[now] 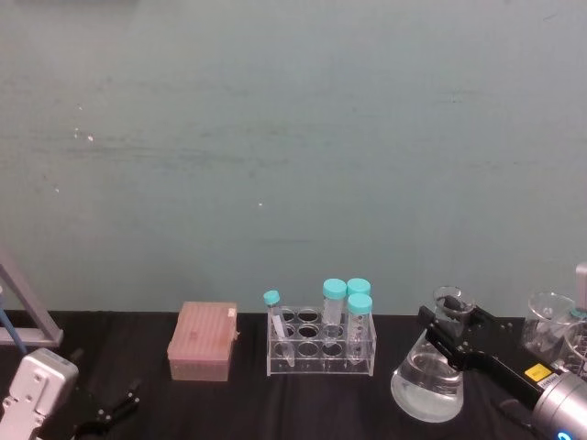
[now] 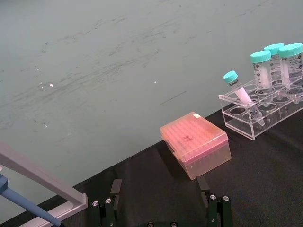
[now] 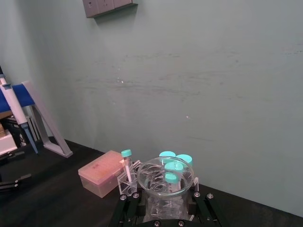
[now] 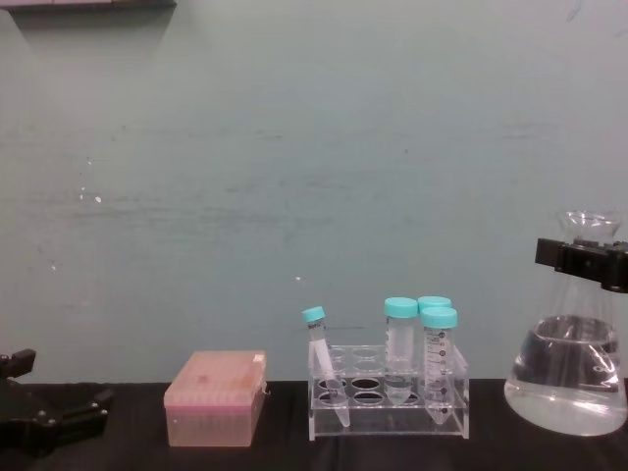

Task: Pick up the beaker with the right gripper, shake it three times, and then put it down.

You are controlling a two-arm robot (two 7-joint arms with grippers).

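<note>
Here, the right end effector point(image 1: 451, 323) grips the beaker point(image 1: 426, 387) by its neck; the left end effector point(image 2: 159, 183) idles open, far left.

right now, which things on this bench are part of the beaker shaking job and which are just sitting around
In the job:
- the beaker, clear liquid inside
- the right gripper, at the beaker's neck

Just lying about:
- pink tip box
- tube rack
- teal-capped tubes in the rack
- left gripper, parked at the near left
</note>
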